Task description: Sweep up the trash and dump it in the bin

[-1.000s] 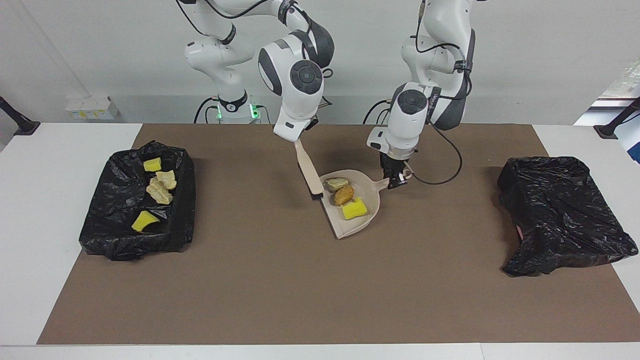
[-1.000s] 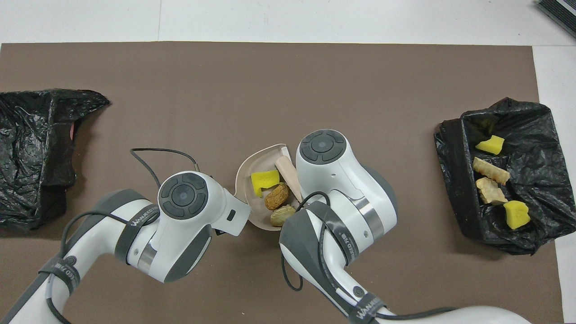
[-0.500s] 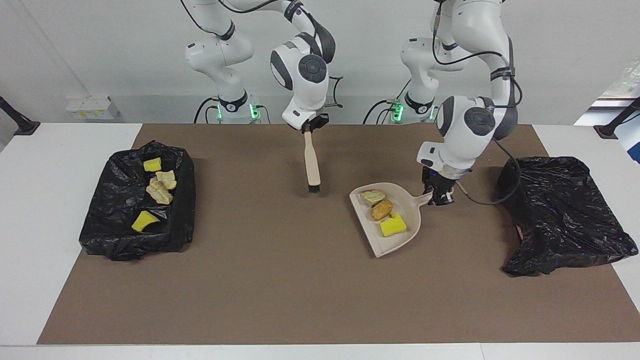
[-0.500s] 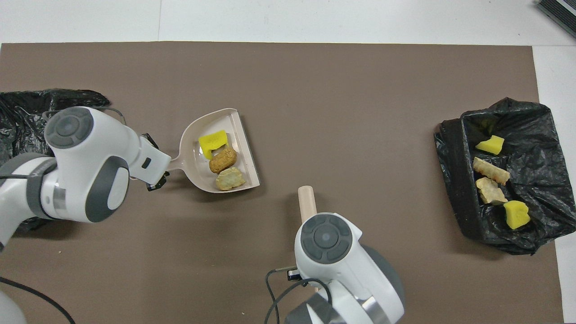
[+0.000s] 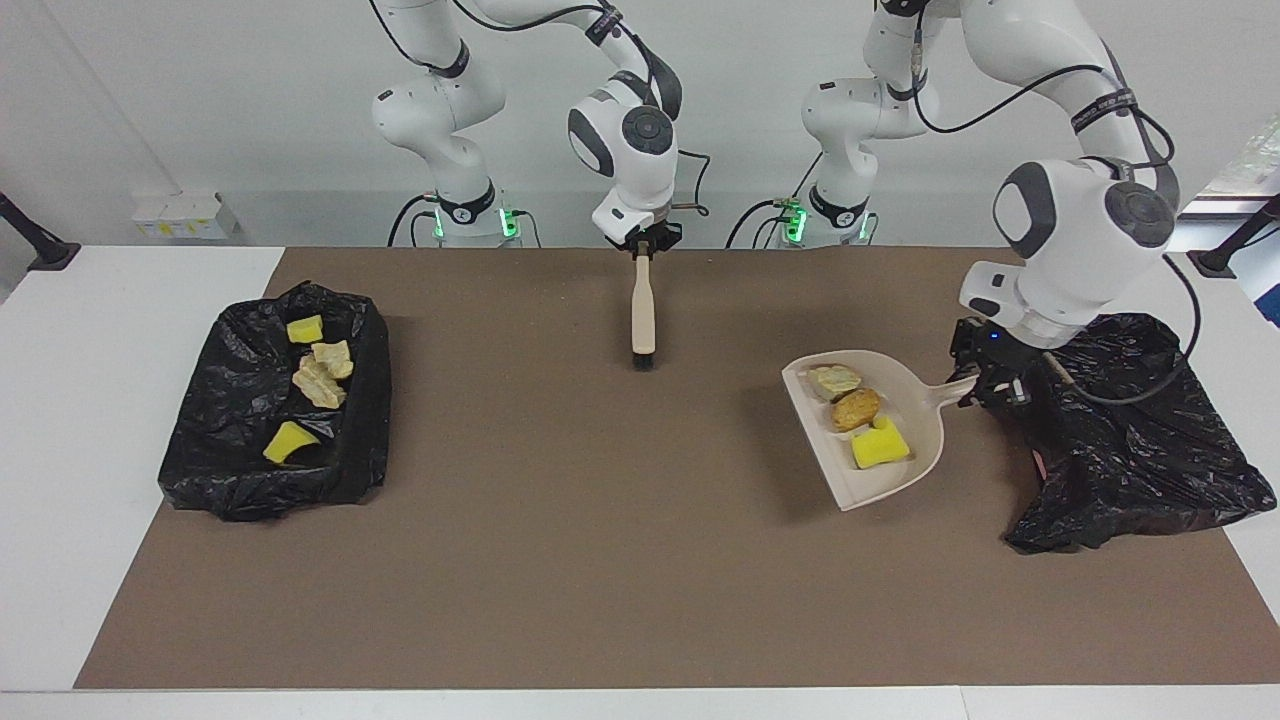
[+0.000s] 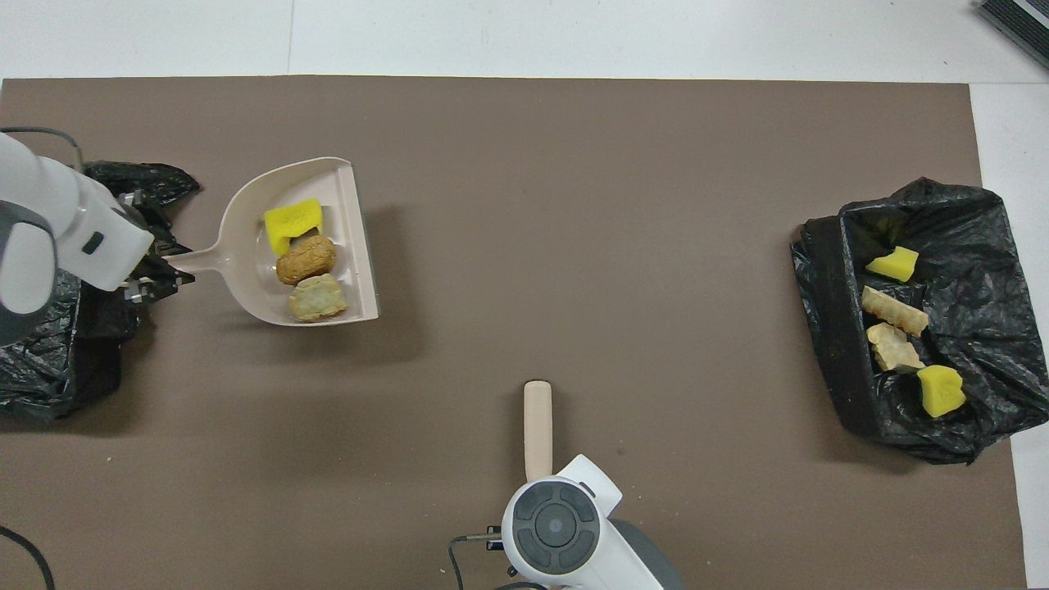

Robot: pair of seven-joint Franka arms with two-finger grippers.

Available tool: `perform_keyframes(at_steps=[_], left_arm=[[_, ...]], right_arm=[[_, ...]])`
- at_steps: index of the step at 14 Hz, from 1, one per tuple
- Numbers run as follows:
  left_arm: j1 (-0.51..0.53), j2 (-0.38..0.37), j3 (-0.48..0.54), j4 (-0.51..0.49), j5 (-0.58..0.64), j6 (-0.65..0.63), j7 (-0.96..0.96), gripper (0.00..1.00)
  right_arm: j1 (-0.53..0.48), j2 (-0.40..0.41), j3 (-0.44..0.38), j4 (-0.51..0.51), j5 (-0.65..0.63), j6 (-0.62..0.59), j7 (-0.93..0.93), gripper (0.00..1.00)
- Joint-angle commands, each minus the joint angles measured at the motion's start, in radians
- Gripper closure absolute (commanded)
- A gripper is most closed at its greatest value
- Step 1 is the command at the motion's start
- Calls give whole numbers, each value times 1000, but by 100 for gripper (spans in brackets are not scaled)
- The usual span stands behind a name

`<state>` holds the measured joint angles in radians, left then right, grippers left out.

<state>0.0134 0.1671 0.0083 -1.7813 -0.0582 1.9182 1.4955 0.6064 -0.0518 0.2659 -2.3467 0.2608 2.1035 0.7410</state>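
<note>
Facing view
Dustpan (image 5: pixel 880 490): raised off the brown mat (image 5: pixel 600 560), close to the mat's edge at the left arm's end; handle clamped in the left gripper (image 5: pixel 985 385), jaws closed on it, just beside the black bin bag (image 5: pixel 1140 440) at that end.
Trash in dustpan: pale lump (image 5: pixel 834 380), orange-brown lump (image 5: pixel 857 408), yellow sponge (image 5: pixel 879 448), in a row.
Brush (image 5: pixel 643 315): held nearly flat, head toward the mat's middle, bristles down, near the mat's edge next to the robots; top of handle gripped by the right gripper (image 5: pixel 643 248), jaws shut on it.
Second bin bag (image 5: pixel 240 450): at the right arm's end of the tabletop, holding two yellow pieces (image 5: pixel 290 441) and two pale lumps (image 5: pixel 322 380).

Overhead view
Dustpan (image 6: pixel 246 279): same three pieces inside, open mouth turned toward the mat's middle.
Left gripper (image 6: pixel 160 274): over the bag's rim.
Brush (image 6: pixel 538 426): head showing past the right arm's wrist.
</note>
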Motion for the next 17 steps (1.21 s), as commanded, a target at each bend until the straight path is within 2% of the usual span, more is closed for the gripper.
perform_keyframes(at_steps=[1, 2, 4, 5, 6, 10, 12, 15, 17], left_arm=[[109, 17, -10, 78, -6, -57, 180, 100], [147, 14, -7, 82, -3, -61, 239, 100], [227, 18, -5, 112, 1, -70, 355, 100], [261, 25, -5, 132, 24, -71, 408, 100], [295, 34, -5, 147, 53, -71, 451, 100], [379, 96, -5, 258, 178, -48, 601, 100], [402, 133, -5, 327, 245, -33, 603, 100], [405, 140, -4, 326, 388, 77, 579, 100], [401, 138, -4, 326, 480, 114, 507, 100]], right_arm=[[10, -17, -4, -36, 31, 44, -43, 100], [13, -13, -4, -49, 31, 59, -49, 96], [13, -8, -4, -49, 31, 64, -48, 76], [13, -3, -4, -43, 29, 65, -48, 42], [13, -3, -5, -39, 29, 69, -48, 40], [-37, -19, -14, 30, 15, 15, -45, 19], [-112, -46, -19, 101, 3, -75, -35, 2], [-288, -65, -19, 260, -40, -226, -83, 0], [-415, -62, -19, 399, -51, -307, -190, 0]])
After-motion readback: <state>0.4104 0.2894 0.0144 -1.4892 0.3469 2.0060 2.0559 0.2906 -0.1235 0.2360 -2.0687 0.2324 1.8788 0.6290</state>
